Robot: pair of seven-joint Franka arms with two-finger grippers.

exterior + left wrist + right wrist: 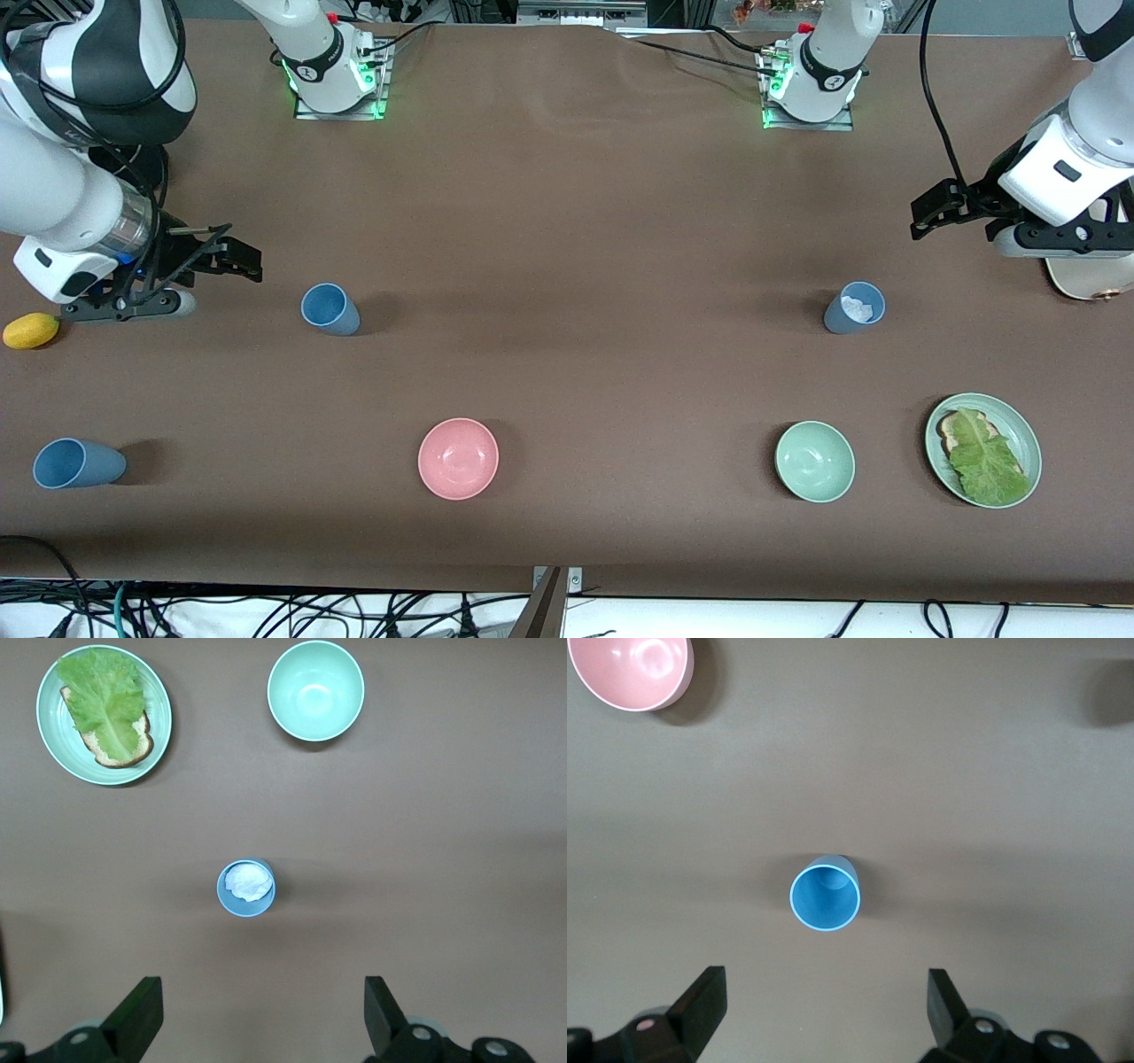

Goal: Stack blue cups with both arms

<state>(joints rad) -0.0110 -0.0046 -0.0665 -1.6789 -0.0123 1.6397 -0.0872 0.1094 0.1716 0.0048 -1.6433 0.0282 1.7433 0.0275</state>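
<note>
A mid-blue cup stands upright toward the right arm's end of the table and shows empty in the right wrist view. My right gripper is open and empty, up beside this cup and apart from it. A paler grey-blue cup stands toward the left arm's end with something white in it. My left gripper is open and empty above the table, apart from that cup. Another blue cup stands nearer the front camera at the right arm's end.
A pink bowl and a pale green bowl sit nearer the front camera. A green plate with bread and lettuce is beside the green bowl. A yellow lemon lies under the right arm. A tan object lies under the left arm.
</note>
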